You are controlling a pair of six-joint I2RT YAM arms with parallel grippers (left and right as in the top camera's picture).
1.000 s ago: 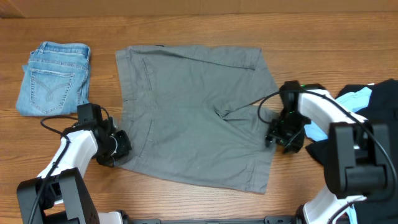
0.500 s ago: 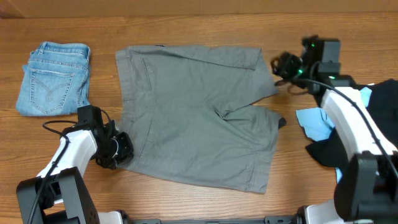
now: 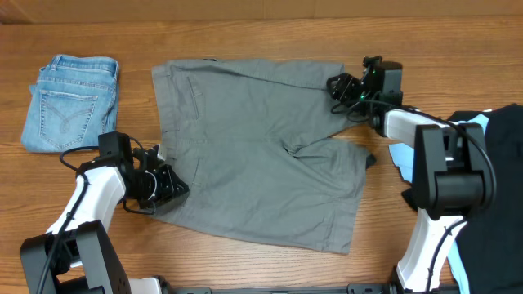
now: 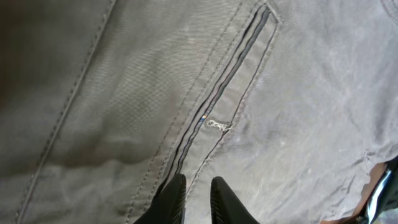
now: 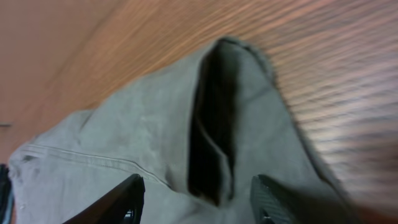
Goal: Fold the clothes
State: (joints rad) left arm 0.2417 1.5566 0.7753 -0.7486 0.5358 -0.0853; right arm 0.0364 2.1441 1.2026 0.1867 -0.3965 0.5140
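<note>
The clothes in hand are grey shorts, spread flat mid-table with the waistband to the left. My left gripper rests over their near-left corner. In the left wrist view its fingers stand just a little apart above a pocket welt, with flat fabric showing in the gap and nothing pinched. My right gripper hovers at the far-right leg hem. In its wrist view the right gripper is open wide, straddling the dark leg opening of the shorts.
Folded light-blue jeans lie at the far left. A black garment and a sky-blue one are heaped at the right edge, beside the right arm. Bare wooden table runs along the back.
The right gripper has left the near-right leg and swung to the far-right hem. The left gripper has slid further onto the shorts and its jaws have parted slightly.
</note>
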